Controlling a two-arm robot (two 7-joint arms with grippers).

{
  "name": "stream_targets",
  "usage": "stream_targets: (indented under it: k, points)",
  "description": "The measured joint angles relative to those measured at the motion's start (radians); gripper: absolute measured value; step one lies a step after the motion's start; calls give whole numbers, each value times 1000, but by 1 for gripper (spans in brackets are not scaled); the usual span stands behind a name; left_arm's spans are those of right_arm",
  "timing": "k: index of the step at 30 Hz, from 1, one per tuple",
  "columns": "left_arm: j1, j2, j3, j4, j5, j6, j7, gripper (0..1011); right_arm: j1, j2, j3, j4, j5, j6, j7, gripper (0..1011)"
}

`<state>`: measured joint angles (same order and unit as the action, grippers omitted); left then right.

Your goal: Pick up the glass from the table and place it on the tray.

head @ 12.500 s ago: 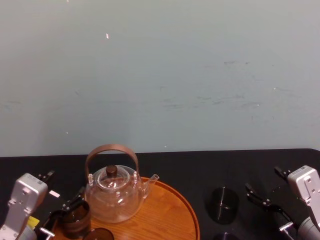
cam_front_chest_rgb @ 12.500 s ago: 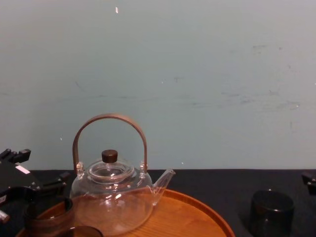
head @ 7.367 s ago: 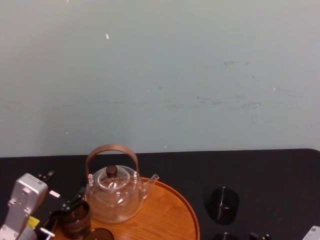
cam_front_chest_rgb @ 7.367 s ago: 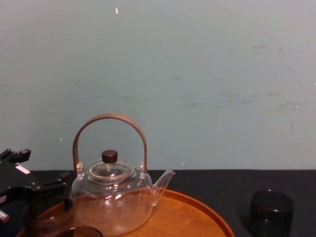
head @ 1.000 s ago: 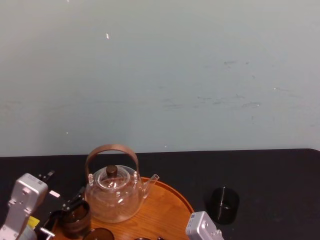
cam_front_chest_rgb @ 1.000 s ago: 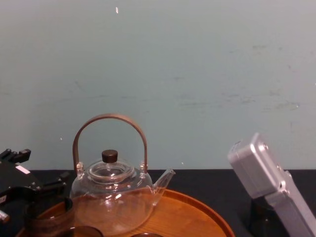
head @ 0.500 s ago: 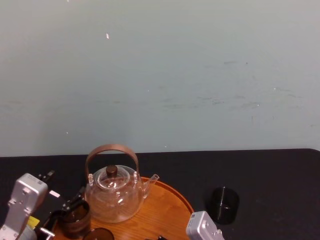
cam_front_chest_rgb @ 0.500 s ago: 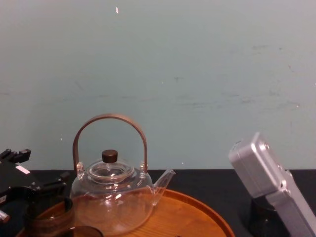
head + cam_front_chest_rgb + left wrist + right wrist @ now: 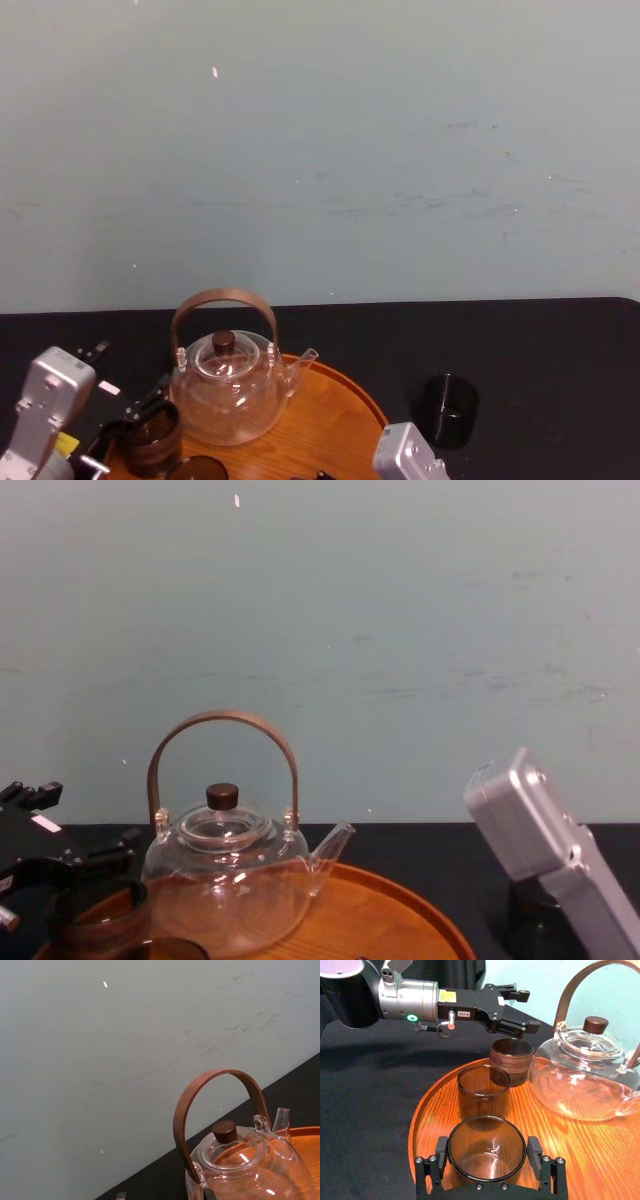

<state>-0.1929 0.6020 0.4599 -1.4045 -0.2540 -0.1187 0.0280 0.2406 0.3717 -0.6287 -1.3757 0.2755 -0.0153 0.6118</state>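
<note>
Right gripper (image 9: 486, 1152): pinching the glass (image 9: 486, 1146) by its sides.
Glass: over the near part of the tray (image 9: 413, 1132), a second tumbler (image 9: 483, 1091) just left of it; seated or not, I cannot tell.
Left gripper (image 9: 532, 1009): spread, parked at the tray's left by a dark cup (image 9: 511, 1060).
Risk: letting go before the base sits flat could tip it; drifting left would knock the second tumbler.

No words or brand names can be read. A small yellow rectangular sticker (image 9: 448, 996) and a narrow white strip label (image 9: 465, 1013) sit on the black body of the left gripper (image 9: 521, 1010). The label bears a short code, roughly 1S1-6; the sticker's print is too small to make out.
</note>
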Motion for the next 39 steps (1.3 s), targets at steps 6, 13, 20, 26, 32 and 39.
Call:
stream_targets:
  k: [6, 13, 20, 26, 32, 39]
  points:
    - [0, 0, 0, 0, 0, 0, 0, 1001, -11, 16, 9, -26, 8, -20, -1, 1002]
    - [0, 0, 0, 0, 0, 0, 0, 1001, -34, 57, 22, -118, -18, -44, -29, 1002]
    - [0, 0, 0, 0, 0, 0, 0, 1001, -74, 105, 48, -225, -34, -101, -35, 1002]
    - [0, 0, 0, 0, 0, 0, 0, 1001, -123, 145, 74, -311, -45, -141, -45, 1002]
    - [0, 0, 0, 0, 0, 0, 0, 1001, -168, 173, 102, -361, -55, -148, -67, 1002]
    - [0, 0, 0, 0, 0, 0, 0, 1001, -227, 202, 141, -393, -56, -150, -86, 1002]
